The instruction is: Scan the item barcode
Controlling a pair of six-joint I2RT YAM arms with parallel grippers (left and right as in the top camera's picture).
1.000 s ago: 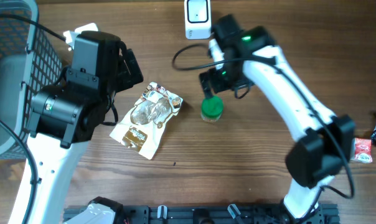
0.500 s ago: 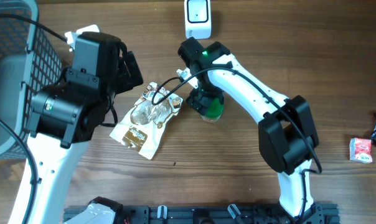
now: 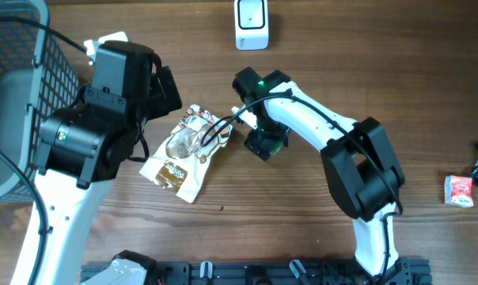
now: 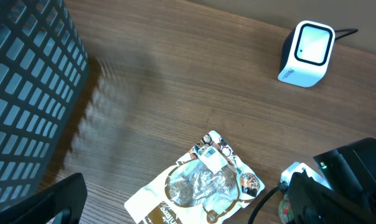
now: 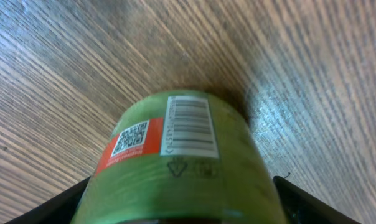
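1. Right fingers point(image 5: 303, 205) straddle green jar point(image 5: 175, 168); can't tell if they grip it.
2. Left fingers point(image 4: 60, 199) wide open, empty.
3. Jar on surface point(image 3: 302, 229), robot-side of scanner point(image 3: 250, 24), apart from it.

Light even, bright; overhead view sharp. L wrist: soft basket point(image 4: 26, 81) shadow on table point(image 4: 194, 68). R wrist: jar point(image 5: 175, 168) v. close, lower edge blurred; pale sheen on wood.
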